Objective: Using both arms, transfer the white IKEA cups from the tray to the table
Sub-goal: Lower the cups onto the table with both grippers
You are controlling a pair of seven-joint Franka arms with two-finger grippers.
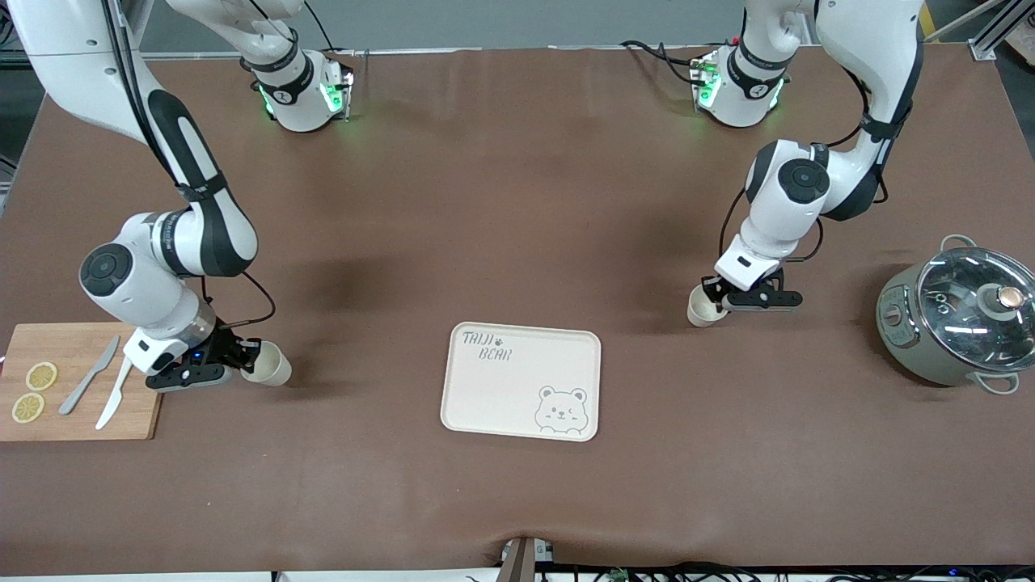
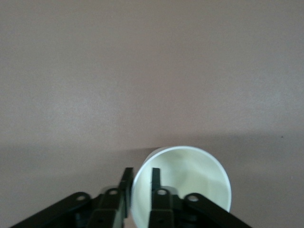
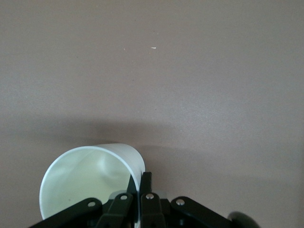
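One white IKEA cup [image 1: 272, 365] is toward the right arm's end of the table, between the cutting board and the tray. My right gripper [image 1: 247, 361] is shut on its rim, one finger inside and one outside; the right wrist view shows the cup [image 3: 85, 175] pinched in the gripper [image 3: 139, 176]. The second cup [image 1: 701, 311] is toward the left arm's end, beside the tray's farther corner. My left gripper [image 1: 718, 301] straddles its wall; in the left wrist view the gripper [image 2: 140, 172] is opening again, with a gap beside the cup [image 2: 190, 175] wall.
A cream tray with a bear drawing [image 1: 493, 392] lies in the middle. A wooden cutting board [image 1: 77, 356] with lemon slices and two knives lies at the right arm's end. A lidded grey pot [image 1: 958, 319] stands at the left arm's end.
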